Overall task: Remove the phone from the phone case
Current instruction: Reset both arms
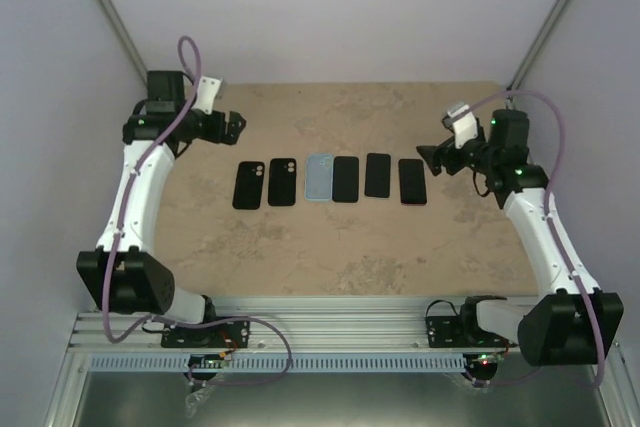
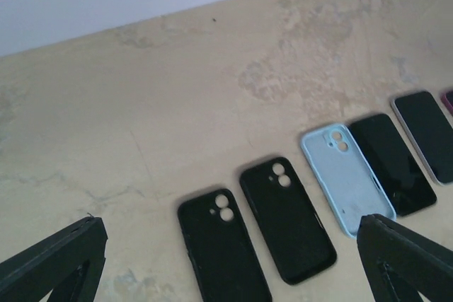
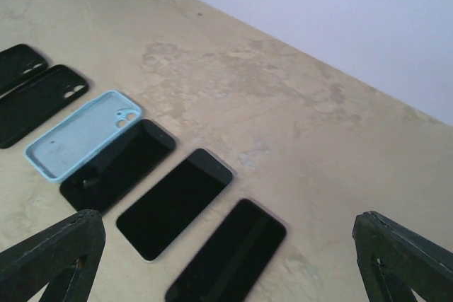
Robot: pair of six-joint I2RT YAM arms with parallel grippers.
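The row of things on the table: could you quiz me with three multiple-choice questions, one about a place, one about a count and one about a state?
1. Where does the light blue case lie?
A. between a black case and a phone
B. at the far left end of the row
C. on top of a phone

2. How many flat things lie in the row on the table?
A. four
B. six
C. eight

3. How do the left gripper and the right gripper stand?
A. both open, holding nothing
B. both shut on cases
C. one shut on a phone

Answers:
1 A, since the top view shows a black case on its left and a dark phone on its right.
2 B, since the top view shows six in the line.
3 A, since each wrist view shows its fingers spread wide with nothing between them.
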